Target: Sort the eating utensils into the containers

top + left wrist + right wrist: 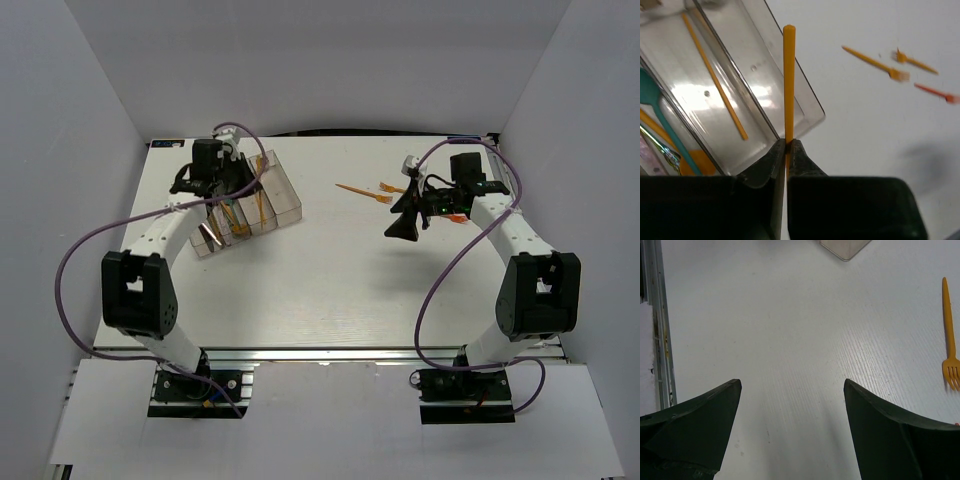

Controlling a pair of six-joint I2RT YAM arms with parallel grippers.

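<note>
Partly sorted. Already inside the bins (283,196), upper left of the top view: an orange stick (715,77), a teal spoon (660,107). Pinched in the left gripper (788,145), over a bin corner: a second orange stick (789,75). Right gripper (792,385) gaping, empty. Left to sort, upper right: orange forks (362,191).

This is a robotics lab cell, not a home. Plain white panels (60,150) stand left of my left tool (788,143), right of my right tool (791,386) and beyond both, boxing in a white tabletop (320,285). Behind the tools an aluminium rail (330,353) edges the tabletop. My two arm bases (195,385) are bolted there, and purple cables (62,265) loop loose beside each arm.
</note>
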